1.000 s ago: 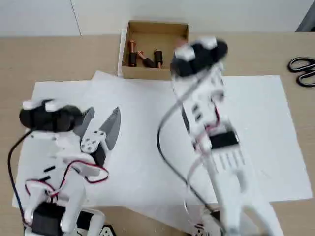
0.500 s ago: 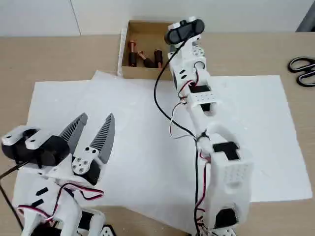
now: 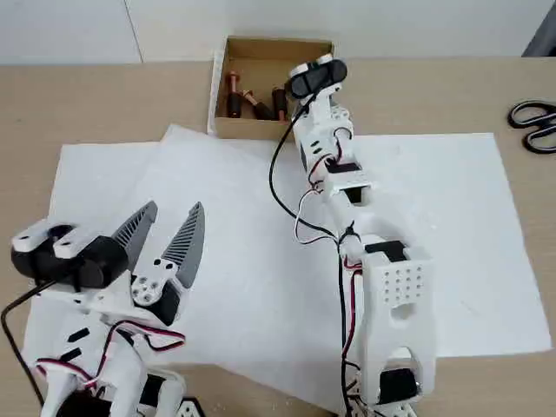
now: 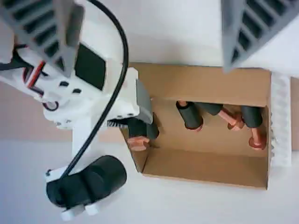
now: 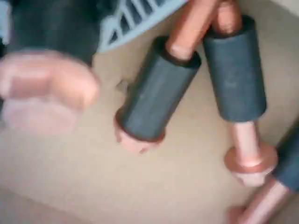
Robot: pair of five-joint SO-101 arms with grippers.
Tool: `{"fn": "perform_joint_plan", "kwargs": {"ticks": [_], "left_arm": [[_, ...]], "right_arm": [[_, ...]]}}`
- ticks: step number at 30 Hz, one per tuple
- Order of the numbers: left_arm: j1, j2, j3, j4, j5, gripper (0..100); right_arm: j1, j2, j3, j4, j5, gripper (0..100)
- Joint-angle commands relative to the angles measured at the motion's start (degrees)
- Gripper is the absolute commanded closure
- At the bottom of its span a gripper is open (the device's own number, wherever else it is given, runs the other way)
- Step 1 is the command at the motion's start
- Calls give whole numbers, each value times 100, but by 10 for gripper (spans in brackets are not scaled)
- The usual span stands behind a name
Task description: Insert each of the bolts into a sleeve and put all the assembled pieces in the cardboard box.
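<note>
Gripping: my right claw (image 4: 140, 129) is clamped on the held piece (image 4: 138, 142), a copper bolt seated in a black sleeve, its head poking out past my fingers.
Held piece, place: inside the cardboard box (image 3: 254, 129), in the corner on my right arm's side, close to the wall (whether it touches the floor I cannot tell).
Box contents: three loose pieces (image 3: 256, 102) lie on the floor toward the other side, each a bolt in a sleeve. The middle one is slanted between the other two.
Left claw: my left claw (image 3: 174, 208) is spread wide and holds nothing. It sits above the white paper (image 3: 261, 278), well apart from the box.
Change, right arm: a second ago it was a blur over the box's right edge. Half a second ago it was stretched over the box, and since then the wrist has dropped slightly further in, toward the loose pieces.
Change, left arm: it has drawn back toward the near edge of the table (image 3: 104, 104) since a second ago and barely shifted in the last half second, with the same spread.
Change, loose pieces: none has moved.
</note>
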Motion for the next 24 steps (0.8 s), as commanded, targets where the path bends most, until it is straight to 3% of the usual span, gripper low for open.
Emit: {"fn": "perform_joint_plan", "kwargs": {"ticks": [1, 8, 14, 20, 24], "left_arm": [[-35, -18, -4, 0, -62, 800], [-35, -18, -13, -9, -44, 799], [-35, -18, -180, 9, -53, 799], [-35, -18, -725, 26, -62, 799], [-35, -26, -857, 229, -62, 799]], "right_arm": [[-31, -31, -457, -163, 62, 993], [-13, 13, -457, 13, 62, 830], [22, -4, -747, 75, 62, 821], [66, -101, -1371, 936, 70, 821], [66, -1024, -1389, 1543, 70, 821]]}}
